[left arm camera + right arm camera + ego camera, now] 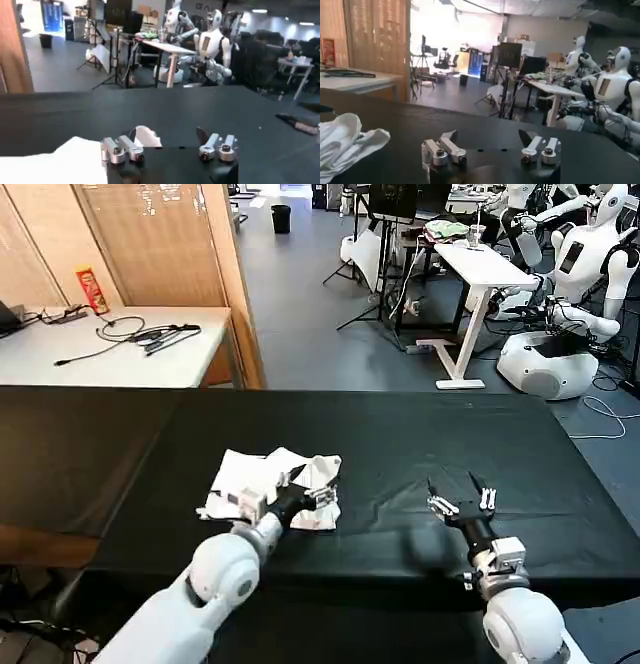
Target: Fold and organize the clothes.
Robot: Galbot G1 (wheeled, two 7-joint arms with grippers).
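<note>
Two claws are over the black surface (400,434). Left claw (305,494) has its fingers spread wide; it sits low at the near right edge of the T-shirt (270,484), one finger above white cloth, nothing pinched between them. Its arm reaches forward from the lower left. Right claw (462,499) is spread too, holding nothing, hovering just above bare cloth well to the right of the shirt, its arm coming up from the lower right, fingers pointing away from the body. T-shirt lies crumpled in a white heap left of centre, near the front edge
</note>
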